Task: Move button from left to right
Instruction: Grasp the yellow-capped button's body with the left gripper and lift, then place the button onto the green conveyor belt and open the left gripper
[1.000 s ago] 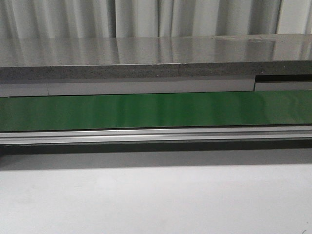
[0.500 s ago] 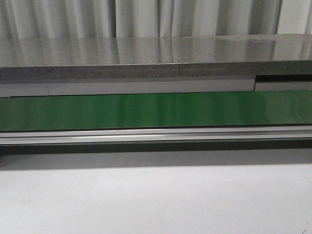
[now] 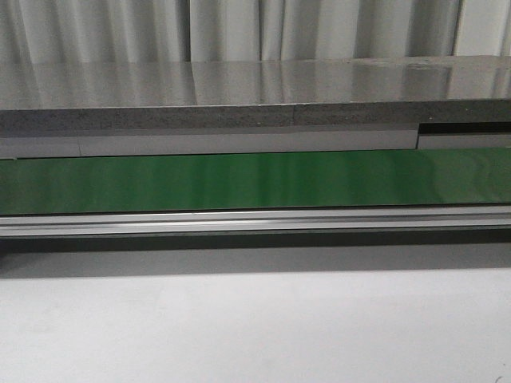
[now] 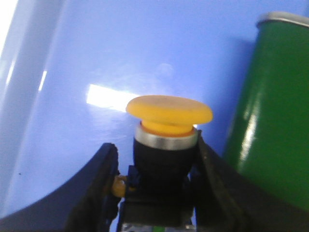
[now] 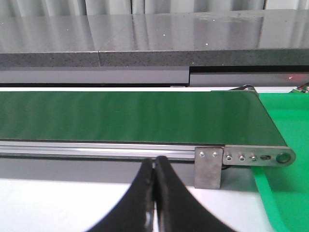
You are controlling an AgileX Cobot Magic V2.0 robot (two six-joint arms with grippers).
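A: Left wrist view shows the left end effector (image 4: 157,186) clamped on the black-bodied push-button with a yellow mushroom cap (image 4: 166,140), cap poking out beyond the fingers, a green belt (image 4: 270,125) beside it.

B: Rigid and light, I'd judge; hold the squarish body, since the smooth cap would slip.

A: Right end effector (image 5: 155,193) is pressed together, empty, facing the green conveyor.

conveyor belt (image 3: 255,182): green, runs across the front view
belt rail (image 3: 255,221): aluminium, along near edge of belt
end bracket (image 5: 244,157): metal with bolts, at belt's end
table (image 3: 255,327): white, in front of me
grey slab (image 3: 239,96): behind belt
curtain (image 3: 239,28): pale, at back
green mat (image 5: 285,193): beside belt end
blue surface (image 4: 120,63): glossy, beside belt
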